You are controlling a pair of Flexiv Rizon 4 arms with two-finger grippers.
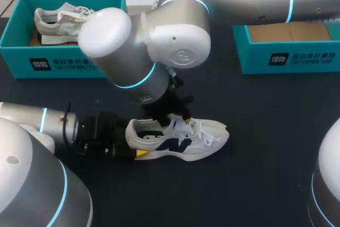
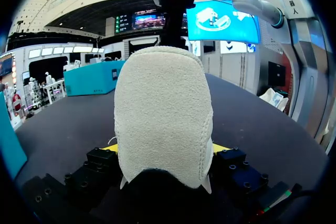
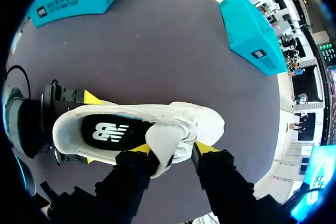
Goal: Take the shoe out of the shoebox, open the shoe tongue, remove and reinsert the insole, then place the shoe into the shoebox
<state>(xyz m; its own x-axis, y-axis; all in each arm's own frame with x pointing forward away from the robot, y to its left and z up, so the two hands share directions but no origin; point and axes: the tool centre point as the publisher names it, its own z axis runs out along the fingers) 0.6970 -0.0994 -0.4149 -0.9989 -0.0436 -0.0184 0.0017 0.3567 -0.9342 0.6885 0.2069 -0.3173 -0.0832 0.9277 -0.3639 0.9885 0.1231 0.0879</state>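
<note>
The dark worktop (image 1: 265,131) carries everything. Our right arm (image 1: 175,41) is the bulkiest thing over it. It comes in from the far right and crosses the middle, and from the head view it hides the right end of the far-left shoebox (image 1: 58,65) and part of the shoe's far side. Our left arm (image 1: 48,120) lies low along the near left and points right.

Two teal boxes stand at the far edge, well apart. The far-left shoebox holds a pale second shoe (image 1: 58,22) lying inside. The far-right shoebox (image 1: 297,57) shows a brown bottom.

The white shoe (image 1: 180,142) stands on its sole on the worktop near the middle, outside both boxes, with its heel to the left and its toe to the right. The left jaws are closed on its heel (image 2: 160,114), one yellow tip at each side.

The right jaws come down over the shoe's middle, astride the raised tongue (image 3: 163,142). They do not pinch it yet. The black insole (image 3: 113,131) lies inside the shoe. The white laces (image 1: 204,131) lie loose towards the toe.
</note>
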